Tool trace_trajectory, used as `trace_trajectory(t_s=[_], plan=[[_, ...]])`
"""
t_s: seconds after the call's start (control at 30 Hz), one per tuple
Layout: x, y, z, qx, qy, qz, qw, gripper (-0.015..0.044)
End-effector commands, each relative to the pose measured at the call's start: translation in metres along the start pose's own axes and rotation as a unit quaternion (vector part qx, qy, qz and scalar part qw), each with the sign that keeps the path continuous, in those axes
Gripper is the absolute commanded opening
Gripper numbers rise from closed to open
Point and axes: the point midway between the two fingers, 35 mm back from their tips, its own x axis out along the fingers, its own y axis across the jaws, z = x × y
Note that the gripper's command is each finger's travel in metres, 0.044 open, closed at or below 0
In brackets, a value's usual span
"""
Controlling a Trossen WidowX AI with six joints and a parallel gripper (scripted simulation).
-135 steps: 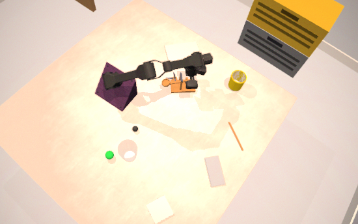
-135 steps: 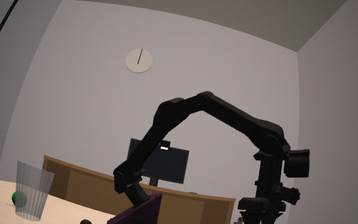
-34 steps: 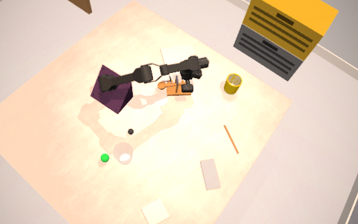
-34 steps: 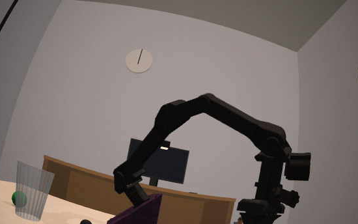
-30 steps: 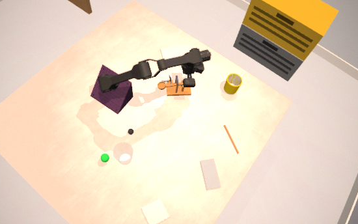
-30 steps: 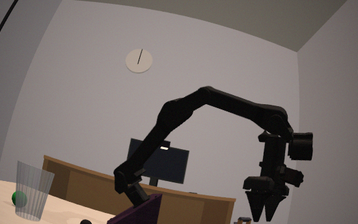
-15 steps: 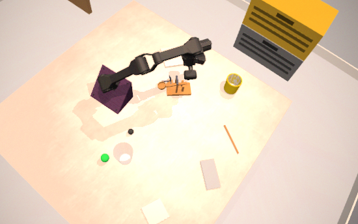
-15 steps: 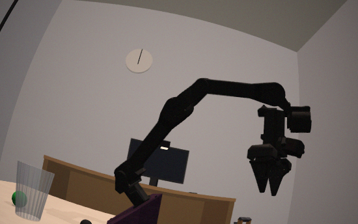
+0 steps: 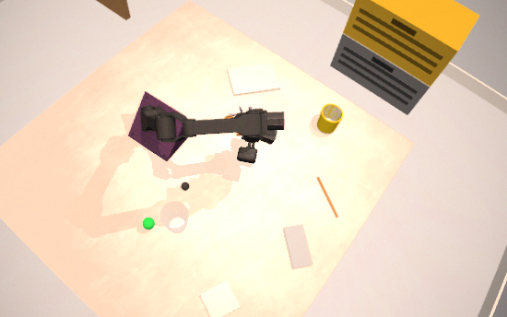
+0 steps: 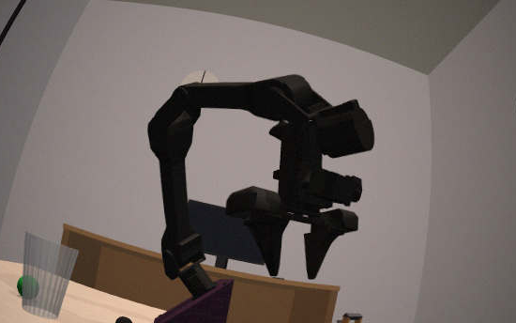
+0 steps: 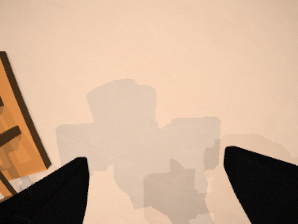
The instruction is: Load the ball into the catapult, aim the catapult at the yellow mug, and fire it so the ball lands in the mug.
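Note:
The green ball (image 9: 148, 223) (image 10: 21, 286) lies on the table beside a clear ribbed cup. A small black ball (image 9: 184, 186) (image 10: 124, 320) lies nearer the arm's base. The orange wooden catapult (image 11: 30, 160) is mostly hidden under the arm in the top view; its base board shows at the left edge of the wrist view. The yellow mug (image 9: 328, 123) stands upright to the right of the arm. My gripper (image 10: 293, 276) (image 11: 157, 161) is open and empty, pointing down high above the table, to one side of the catapult. The catapult's cup is not clearly visible.
The clear cup (image 9: 174, 217) (image 10: 49, 277) stands beside the green ball. A white pad (image 9: 253, 79) lies behind the arm, a pale square (image 9: 219, 299) and a grey block (image 9: 298, 246) toward the front. An orange stick (image 9: 327, 197) lies at the right. The arm stands on a purple base (image 9: 168, 149).

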Motion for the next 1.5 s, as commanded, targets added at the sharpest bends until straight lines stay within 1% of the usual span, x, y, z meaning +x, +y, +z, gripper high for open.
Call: trace_trajectory(t_s=[0.0,0.13,0.27,0.43,0.5,0.8,0.9,1.47], plan=[[0.013,-0.053,-0.034,0.041,0.004,-0.005,0.999,0.0300],[0.025,-0.099,-0.076,0.092,0.005,-0.011,0.996,0.0300],[0.040,-0.133,-0.125,0.144,0.009,-0.023,0.989,0.0300],[0.059,-0.156,-0.192,0.208,0.020,-0.043,0.977,0.0300],[0.063,-0.155,-0.208,0.222,0.024,-0.049,0.974,0.0300],[0.066,-0.153,-0.214,0.226,0.025,-0.050,0.972,0.0300],[0.078,-0.154,-0.215,0.226,0.025,-0.051,0.972,0.0300],[0.102,-0.156,-0.216,0.226,0.025,-0.050,0.972,0.0300]])
